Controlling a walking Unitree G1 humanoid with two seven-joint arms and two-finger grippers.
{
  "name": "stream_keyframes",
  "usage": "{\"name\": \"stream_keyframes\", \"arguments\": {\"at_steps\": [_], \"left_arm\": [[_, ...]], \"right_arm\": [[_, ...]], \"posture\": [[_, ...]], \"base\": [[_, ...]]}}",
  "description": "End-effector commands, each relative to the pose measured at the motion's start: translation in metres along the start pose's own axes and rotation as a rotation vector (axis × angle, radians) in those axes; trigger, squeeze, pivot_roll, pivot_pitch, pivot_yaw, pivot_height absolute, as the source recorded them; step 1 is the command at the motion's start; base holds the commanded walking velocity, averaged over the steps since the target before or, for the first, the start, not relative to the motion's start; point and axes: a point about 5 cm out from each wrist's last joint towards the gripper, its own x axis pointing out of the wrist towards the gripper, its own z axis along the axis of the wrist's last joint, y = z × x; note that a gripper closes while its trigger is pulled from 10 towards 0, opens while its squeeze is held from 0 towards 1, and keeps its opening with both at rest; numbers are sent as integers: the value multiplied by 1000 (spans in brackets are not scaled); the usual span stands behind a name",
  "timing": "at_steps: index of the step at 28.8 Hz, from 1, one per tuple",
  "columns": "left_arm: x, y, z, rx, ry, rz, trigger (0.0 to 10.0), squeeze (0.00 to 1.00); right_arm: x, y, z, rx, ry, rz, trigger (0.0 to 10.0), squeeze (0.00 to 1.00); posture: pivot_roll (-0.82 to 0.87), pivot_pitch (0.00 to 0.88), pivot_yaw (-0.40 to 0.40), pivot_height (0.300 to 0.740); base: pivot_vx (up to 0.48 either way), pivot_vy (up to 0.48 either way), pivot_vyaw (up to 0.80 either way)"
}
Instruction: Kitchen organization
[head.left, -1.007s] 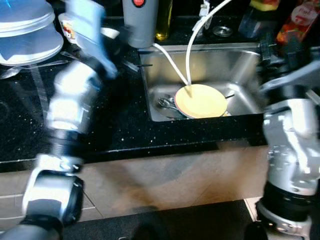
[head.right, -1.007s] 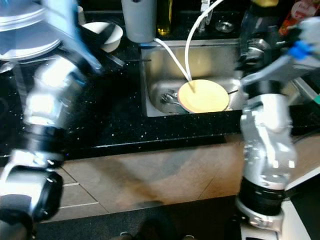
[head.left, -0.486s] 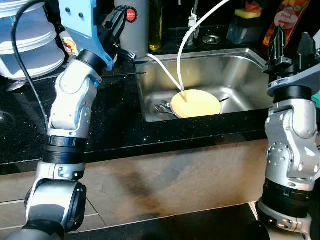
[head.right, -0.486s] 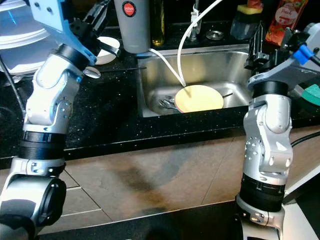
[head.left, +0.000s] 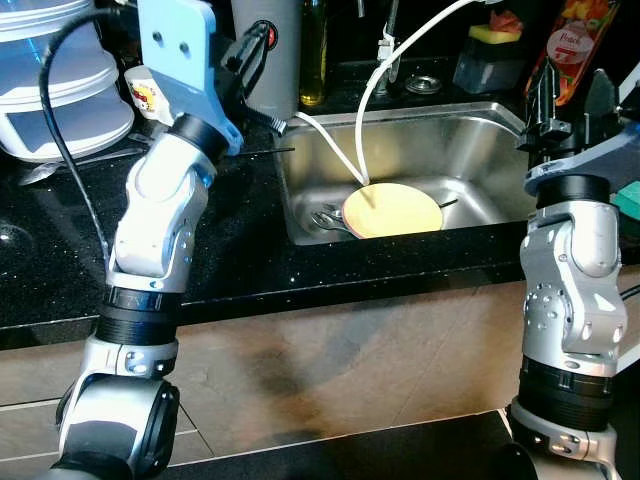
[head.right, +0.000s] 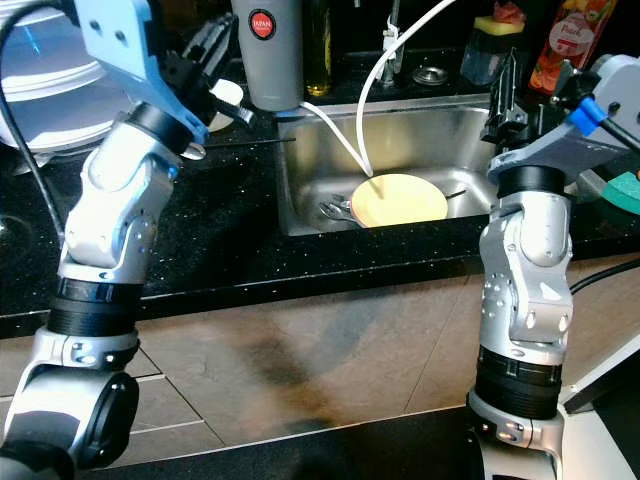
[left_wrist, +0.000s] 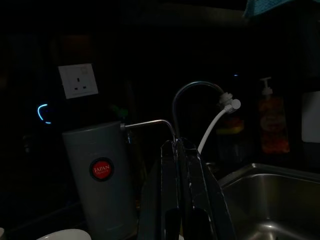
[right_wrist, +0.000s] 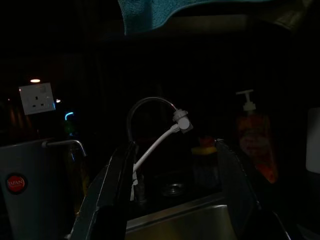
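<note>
Left wrist view shows the left pincer (left_wrist: 181, 165) pressed together by a grey canister (left_wrist: 102, 175); right pincer (right_wrist: 175, 185) spread above the sink (head.left: 470, 150), whose yellow plate (head.left: 392, 208) half-hides cutlery

You see the left pincer (head.left: 258, 45) raised over the black surface (head.left: 240, 250), just beside the grey canister (head.left: 268, 50), fingers pressed together. The right pincer (head.left: 571, 95) stands at the sink's (head.left: 480, 160) right rim, fingers spread apart and pointing up. In the sink, a yellow plate (head.left: 392, 209) lies on some cutlery (head.left: 325, 216), and a white hose (head.left: 375, 80) reaches down to the plate. White lidded tubs (head.left: 55, 85) sit far left.
</note>
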Motion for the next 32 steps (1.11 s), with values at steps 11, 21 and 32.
{"name": "stream_keyframes", "arguments": {"at_steps": [11,21,32], "left_arm": [[-1,2,-6,33,27,57,10000,0],[-1,3,-8,46,34,61,10000,0],[-1,3,-9,52,36,58,10000,0]], "right_arm": [[1,2,-3,1,-2,16,10000,0],[2,1,-2,-3,-8,19,10000,0],[2,0,-2,-6,-10,15,10000,0]], "posture": [[-21,0,27,740],[-22,0,23,740],[-21,0,26,740]], "base": [[183,0,0],[397,0,0],[414,0,0]]}}
